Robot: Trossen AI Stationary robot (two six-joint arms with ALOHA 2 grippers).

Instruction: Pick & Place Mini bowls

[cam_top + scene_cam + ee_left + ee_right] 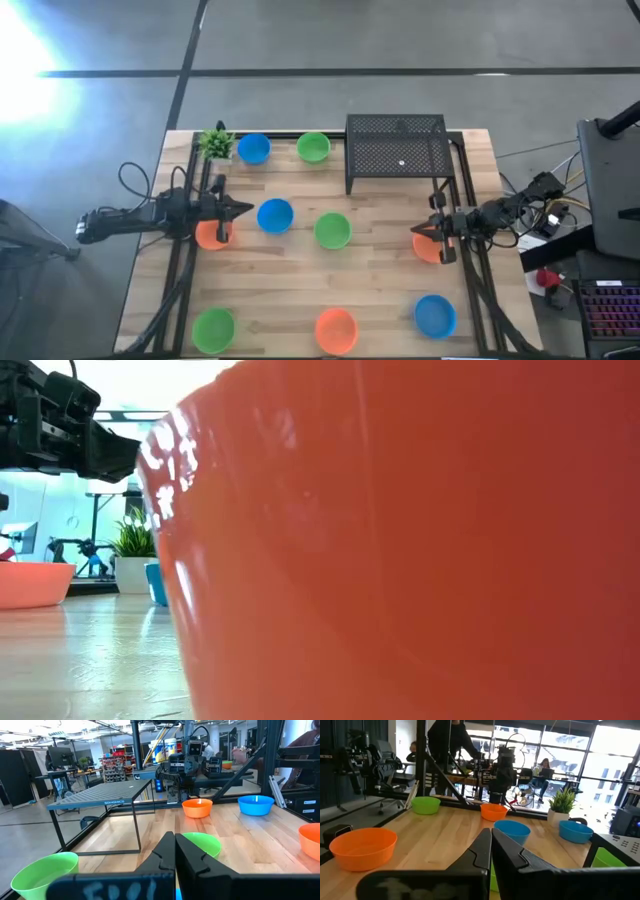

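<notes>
High view: nine mini bowls [332, 230] scattered across table [390, 290], none held. Left gripper [243, 209] clenched, empty, above orange bowl [212, 234] at left edge. Right gripper [420, 230] clenched, empty, beside orange bowl [430, 246] at right. Judgement: spread fingers before descent, straddle rim, pinch wall, lift straight. Avoid plant [216, 143] and mesh rack [398, 148].

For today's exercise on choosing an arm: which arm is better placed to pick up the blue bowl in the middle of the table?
The left. In the overhead view the left gripper, shut, points straight at the middle blue bowl close by. The right gripper, also shut, sits over an orange bowl across the table.
</notes>
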